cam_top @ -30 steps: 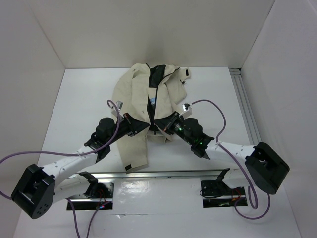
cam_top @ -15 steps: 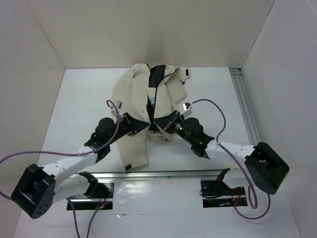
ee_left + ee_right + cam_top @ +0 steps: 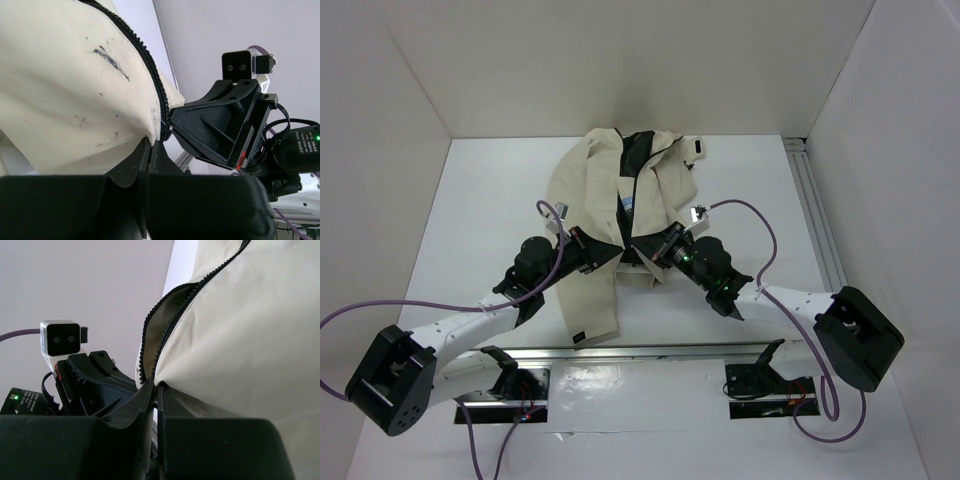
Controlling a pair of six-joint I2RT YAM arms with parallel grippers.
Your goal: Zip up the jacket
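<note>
The jacket [image 3: 610, 200] lies spread on the table [image 3: 480, 200], and at its near hem the left fingers [image 3: 132, 166] and right fingers [image 3: 135, 406] each pinch tight on cloth beside the zipper [image 3: 160, 95].

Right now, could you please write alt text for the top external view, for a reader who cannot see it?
A cream jacket lies on a white table, its front open at the collar, showing black lining. The left gripper and the right gripper are both shut on its lower front edges, one on each side of the zipper.
</note>
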